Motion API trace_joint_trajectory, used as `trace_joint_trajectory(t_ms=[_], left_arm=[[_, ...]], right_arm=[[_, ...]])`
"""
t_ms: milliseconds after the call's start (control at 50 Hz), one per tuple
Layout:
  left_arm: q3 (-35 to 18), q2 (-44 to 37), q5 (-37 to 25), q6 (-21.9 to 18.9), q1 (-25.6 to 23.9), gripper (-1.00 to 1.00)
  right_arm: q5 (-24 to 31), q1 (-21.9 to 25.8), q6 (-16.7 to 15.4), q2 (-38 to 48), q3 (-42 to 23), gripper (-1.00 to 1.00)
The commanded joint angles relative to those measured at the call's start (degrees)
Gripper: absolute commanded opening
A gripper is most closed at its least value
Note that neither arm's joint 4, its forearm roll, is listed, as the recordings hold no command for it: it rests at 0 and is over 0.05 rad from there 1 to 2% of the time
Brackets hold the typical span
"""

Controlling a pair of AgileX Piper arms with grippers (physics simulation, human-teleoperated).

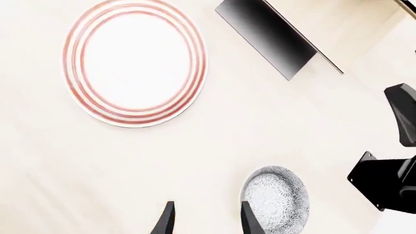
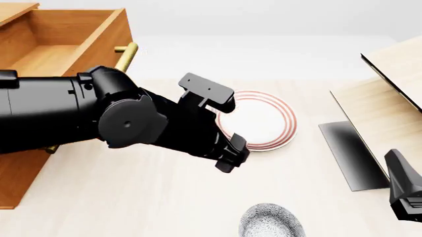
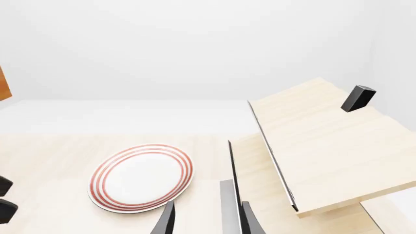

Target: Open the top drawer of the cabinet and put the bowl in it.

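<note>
Since the top drawer (image 2: 63, 42) of the cabinet (image 2: 20, 177) already stands pulled out, the opening looks done; the bowl (image 2: 272, 221) is still on the table (image 2: 132, 207), nearest the arms, well clear of the plate (image 2: 260, 121). Left gripper (image 1: 206, 219) hangs just beside the bowl, fingers parted, holding nothing. Right gripper (image 3: 206, 219) idles part open, empty, near the pale wooden structure (image 3: 325, 151). Left: grasp, lift, place. Bowl is cropped in the front view; drawer floor only partly visible.
</note>
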State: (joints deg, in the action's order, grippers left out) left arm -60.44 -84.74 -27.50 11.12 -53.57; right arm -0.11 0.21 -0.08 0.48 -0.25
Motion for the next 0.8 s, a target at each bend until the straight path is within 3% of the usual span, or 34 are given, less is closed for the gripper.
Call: trace_joint_trajectory(t_ms=[20, 800], left_arm=[[-0.13, -3.48, 1.56, 3.09, -2.79, 1.0], [0.91, -11.62, 7.89, 7.61, -7.54, 1.0]], right_arm=[[-0.01, -0.04, 0.0, 0.04, 0.0, 1.0], [-0.02, -0.04, 0.01, 0.04, 0.0, 1.0]])
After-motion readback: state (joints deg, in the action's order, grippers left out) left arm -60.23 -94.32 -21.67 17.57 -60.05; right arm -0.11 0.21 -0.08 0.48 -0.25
